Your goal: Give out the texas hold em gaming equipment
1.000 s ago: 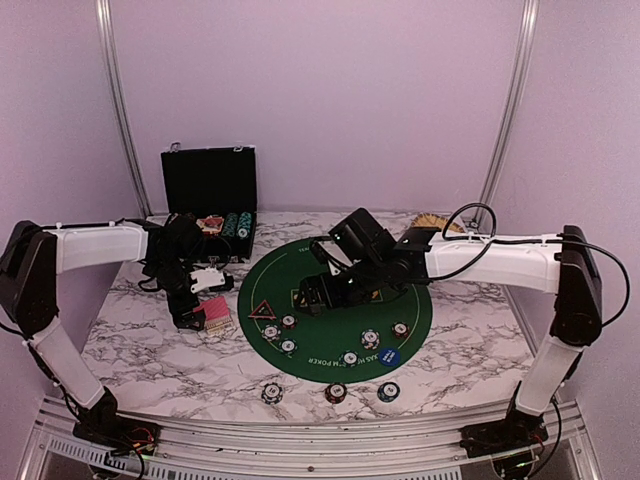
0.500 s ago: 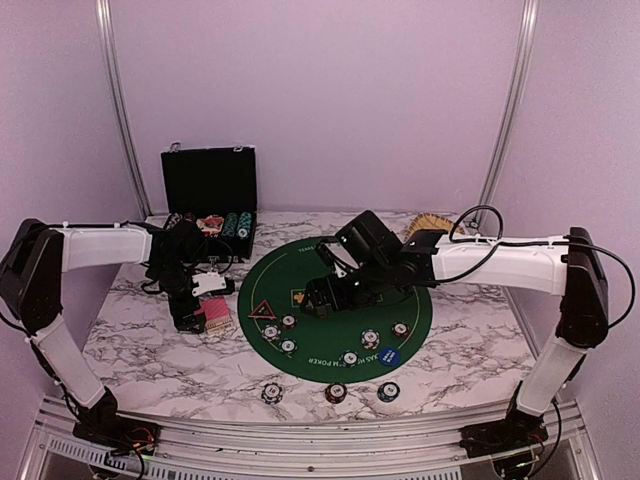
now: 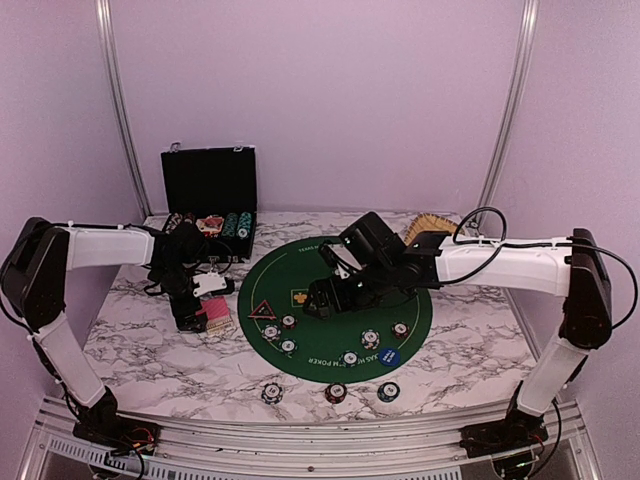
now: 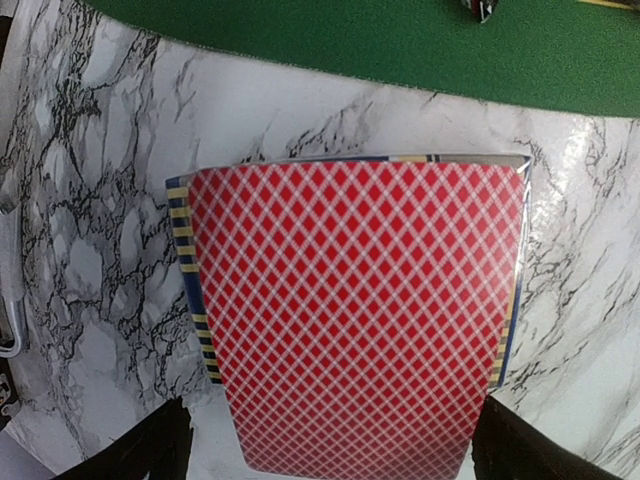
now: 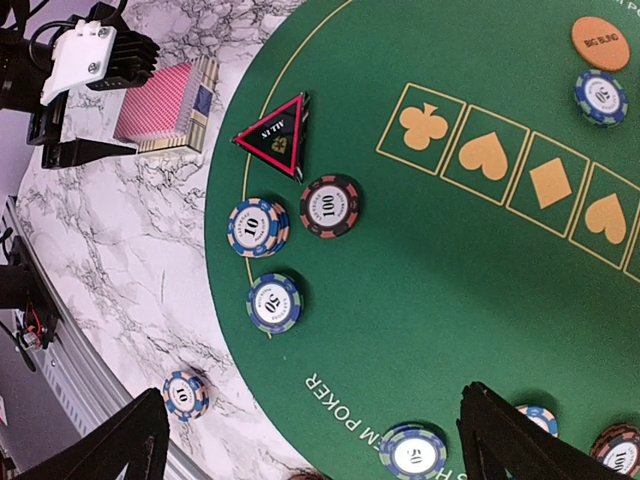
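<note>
Cards (image 4: 355, 310): red-backed deck with a white diamond lattice, stacked flat on the marble table (image 3: 150, 350) just left of the green round mat (image 5: 450, 280), with blue and yellow striped edges of lower cards peeking out at the sides. Left gripper (image 4: 332, 403) hovers over the deck, jaws spread wide, one finger off each near corner, gripping nothing; contact can't be judged. Right gripper (image 5: 312, 392) hangs above the mat, also wide open and empty. Triangle marker (image 5: 275, 137), black with a red border and yellow print, sits at the mat's left edge. Just beside it lie a red-black chip (image 5: 330, 207) marked 100, a short blue-pink stack (image 5: 257, 227) marked 10 and a blue chip (image 5: 274, 303) marked 50, all with striped edges. Orange button (image 5: 599, 43) reads BIG BLIND, with a blue chip (image 5: 600, 97) next to it by the printed suit boxes. Blue button (image 3: 389, 355) lies at the mat's near edge. Three chips (image 3: 336, 392) are lined up on the marble in front of the mat. Black case (image 3: 209, 185) stands open at the back left, chips in its tray.
</note>
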You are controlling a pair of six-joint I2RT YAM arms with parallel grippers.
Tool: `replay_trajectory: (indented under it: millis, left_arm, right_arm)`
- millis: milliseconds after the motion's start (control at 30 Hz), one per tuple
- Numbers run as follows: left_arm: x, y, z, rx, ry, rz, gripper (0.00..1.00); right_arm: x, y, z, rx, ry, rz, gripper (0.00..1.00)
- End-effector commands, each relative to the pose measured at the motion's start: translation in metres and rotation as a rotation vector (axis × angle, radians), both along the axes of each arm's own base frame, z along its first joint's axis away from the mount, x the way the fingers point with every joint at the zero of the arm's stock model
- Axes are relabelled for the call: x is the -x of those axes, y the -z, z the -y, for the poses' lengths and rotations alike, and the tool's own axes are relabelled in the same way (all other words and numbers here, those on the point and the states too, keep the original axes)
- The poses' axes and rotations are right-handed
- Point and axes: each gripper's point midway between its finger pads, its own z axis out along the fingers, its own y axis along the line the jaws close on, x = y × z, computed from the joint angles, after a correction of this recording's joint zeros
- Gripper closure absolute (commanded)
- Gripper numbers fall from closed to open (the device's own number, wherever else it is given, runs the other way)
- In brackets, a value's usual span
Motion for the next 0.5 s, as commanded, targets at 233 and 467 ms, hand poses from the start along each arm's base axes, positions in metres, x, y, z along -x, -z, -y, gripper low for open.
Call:
replay_trajectory:
  millis: [233,467]
  left_arm:
    - [0.000,0.013,-0.007,-0.019,-0.026,-0.007,0.01]
    - [-0.003,0.018,-0.009,-0.022,-0.030,-0.005,0.01]
  right_arm:
    - [-0.003,-0.013,0.002,-0.038,0.013,0.019,0.01]
    - [-0.001,-0.012,0.003,-0.042,0.017,0.014,0.01]
